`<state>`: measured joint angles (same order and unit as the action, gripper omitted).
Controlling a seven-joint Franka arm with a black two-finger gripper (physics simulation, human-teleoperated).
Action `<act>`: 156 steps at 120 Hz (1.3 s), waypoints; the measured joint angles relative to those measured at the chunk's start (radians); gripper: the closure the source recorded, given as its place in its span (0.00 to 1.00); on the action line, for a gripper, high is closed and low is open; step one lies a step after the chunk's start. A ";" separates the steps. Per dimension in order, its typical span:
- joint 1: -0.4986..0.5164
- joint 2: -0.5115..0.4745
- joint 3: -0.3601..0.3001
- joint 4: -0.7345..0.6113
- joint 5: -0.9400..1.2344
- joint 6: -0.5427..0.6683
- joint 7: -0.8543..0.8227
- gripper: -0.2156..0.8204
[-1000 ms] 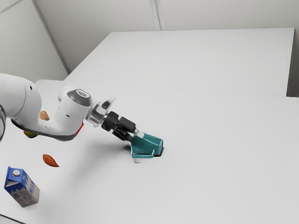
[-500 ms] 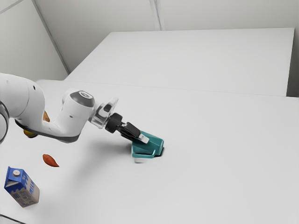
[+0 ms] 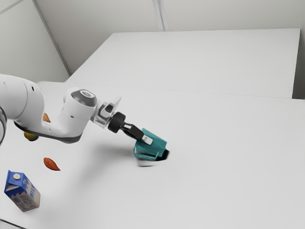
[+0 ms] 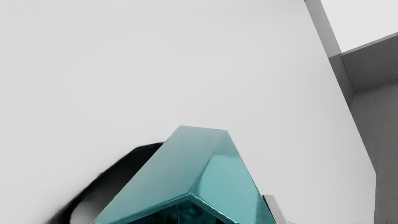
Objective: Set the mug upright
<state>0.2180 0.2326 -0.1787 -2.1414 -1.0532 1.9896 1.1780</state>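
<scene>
The teal mug (image 3: 160, 146) lies tilted on the table, its handle low on the side toward the exterior view's bottom. My gripper (image 3: 147, 140) is right at the mug, overlapping its upper part; how tightly it holds cannot be seen. In the wrist view the faceted mug (image 4: 183, 165) extends away from my gripper (image 4: 199, 214), with its dark mouth facing the hand. A dark shadow lies beside the mug. The mug hides part of the gripper there.
At the exterior view's left are a blue and white milk carton (image 3: 23, 192), an orange-brown leaf-shaped item (image 3: 51, 164), a yellow-dark round item (image 3: 31, 136) and a tan item (image 3: 46, 117) behind the arm. The white table (image 3: 224, 167) stretches toward the exterior view's right.
My hand has come forward and lower onto the mug. The mug, flatter before, has tipped, its end near the hand rising and its shadow spreading beneath.
</scene>
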 joint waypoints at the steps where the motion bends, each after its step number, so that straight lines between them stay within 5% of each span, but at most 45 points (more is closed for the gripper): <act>1: -0.001 -0.002 0.000 0.000 0.001 0.000 0.001 0.93; 25: -0.005 -0.080 -0.038 -0.002 0.105 0.043 -0.015 0.94; 86: -0.004 -0.160 -0.116 -0.018 0.940 0.226 -0.405 0.96; 156: -0.003 -0.145 -0.126 -0.069 1.093 0.295 -0.736 0.92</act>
<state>0.2151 0.0878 -0.3047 -2.2108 0.0401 2.2848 0.4416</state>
